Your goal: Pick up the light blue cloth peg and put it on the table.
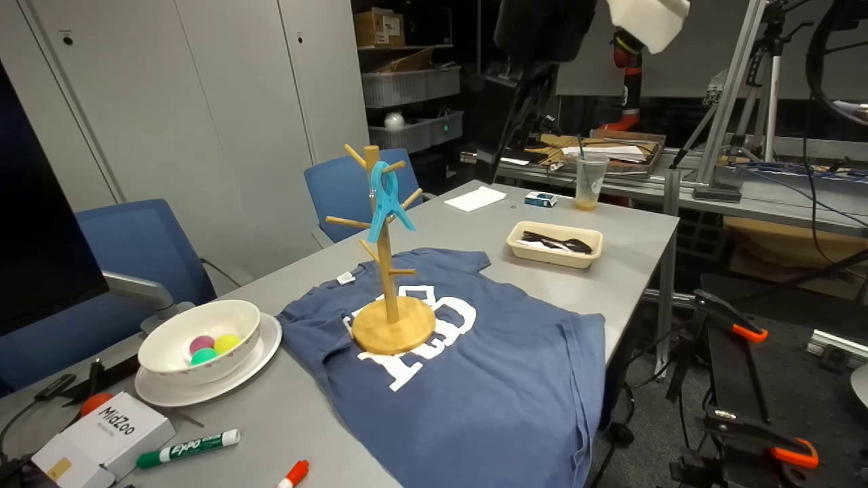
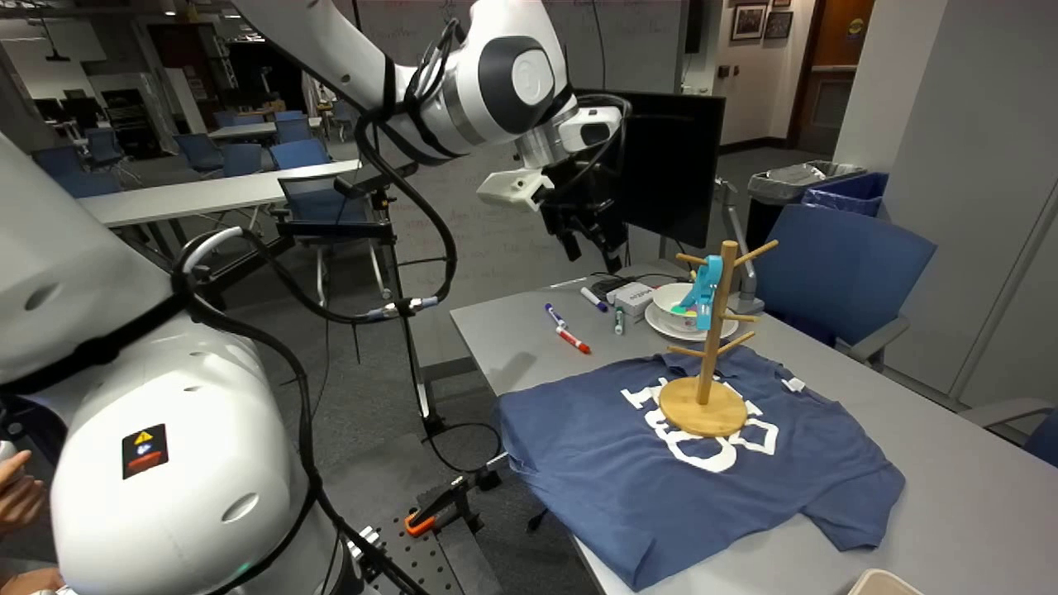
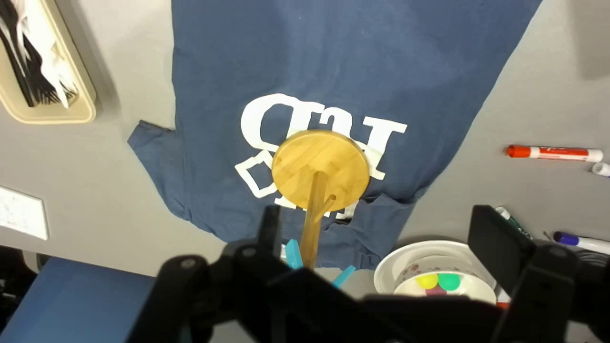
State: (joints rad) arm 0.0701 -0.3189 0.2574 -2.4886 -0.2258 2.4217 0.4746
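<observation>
The hand (image 3: 375, 224) gapes wide and empty. Beyond, the peg (image 1: 386, 203) hangs on the stand (image 1: 389, 291), twelve o'clock from its base in both exterior views: likely light, springy, slick. I'd pinch its legs (image 1: 377, 227) to free it for the bench (image 1: 271, 417).

In an exterior view the white arm (image 2: 173, 438) bulks at eight o'clock; its forearm (image 2: 347, 54) slants in from eleven to a wrist (image 2: 541, 147) at twelve, from which the black gripper (image 2: 592, 254) hangs, tipped toward five. In the wrist view its two fingers (image 3: 498, 247) stand wide apart, at seven and four o'clock, their dark tips pointing roughly toward twelve.
</observation>
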